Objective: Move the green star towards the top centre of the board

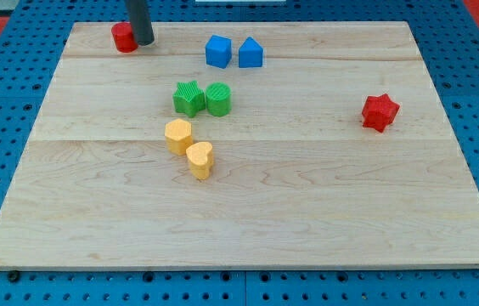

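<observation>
Blocks: red two (123,37) (380,112) | blue two (217,51) (250,53) | green two (188,99) (218,99) | yellow two (178,136) (200,160)

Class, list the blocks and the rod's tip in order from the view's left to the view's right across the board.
Red block → my tip → yellow block → green star → yellow heart → round green block → two blue blocks → red star.

No legible text, labels, brand marks, numbers or signs appear anywhere in the view. The table (307,212) surface is plain wood grain, and the coloured blocks carry no markings.
</observation>
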Controlling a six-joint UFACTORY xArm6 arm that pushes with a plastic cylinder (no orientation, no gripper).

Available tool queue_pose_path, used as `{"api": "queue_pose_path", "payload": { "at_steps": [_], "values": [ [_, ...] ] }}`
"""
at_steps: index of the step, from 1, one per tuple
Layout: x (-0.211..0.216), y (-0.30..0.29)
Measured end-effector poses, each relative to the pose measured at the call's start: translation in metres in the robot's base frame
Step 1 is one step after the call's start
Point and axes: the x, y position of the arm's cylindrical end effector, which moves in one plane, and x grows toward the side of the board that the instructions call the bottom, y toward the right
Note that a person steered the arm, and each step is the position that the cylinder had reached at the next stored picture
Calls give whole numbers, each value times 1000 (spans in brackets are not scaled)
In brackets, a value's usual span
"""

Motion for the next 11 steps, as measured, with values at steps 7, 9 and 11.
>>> {"api": "queue_pose_path", "payload": {
  "at_steps": [7, 9, 11],
  "values": [
    [45, 195],
    [97, 236],
    [129, 179]
  ]
}}
